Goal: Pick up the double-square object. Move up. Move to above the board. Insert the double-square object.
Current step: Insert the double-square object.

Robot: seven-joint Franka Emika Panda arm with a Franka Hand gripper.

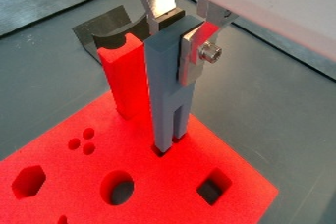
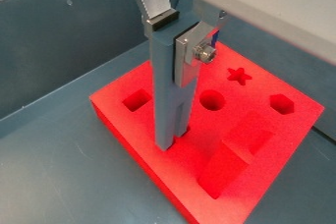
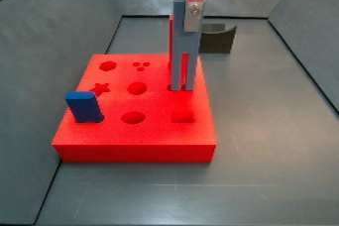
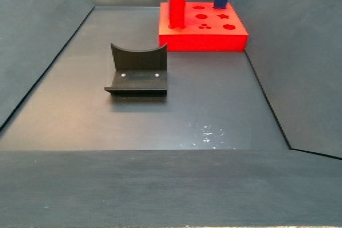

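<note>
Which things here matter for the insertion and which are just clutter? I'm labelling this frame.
In the job: double-square object, held upright by the gripper with its foot at the board.

Lying about: red pillar, dark-blue block, fixture.

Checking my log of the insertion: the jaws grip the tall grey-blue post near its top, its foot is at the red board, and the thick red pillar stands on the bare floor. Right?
One thing is wrong: the thick red pillar stands on the flat red board, not the floor, as a wrist view shows. The rest holds: the gripper above the board has its jaws closed on the tall, slender grey-blue post near its top, its foot at the board.
</note>
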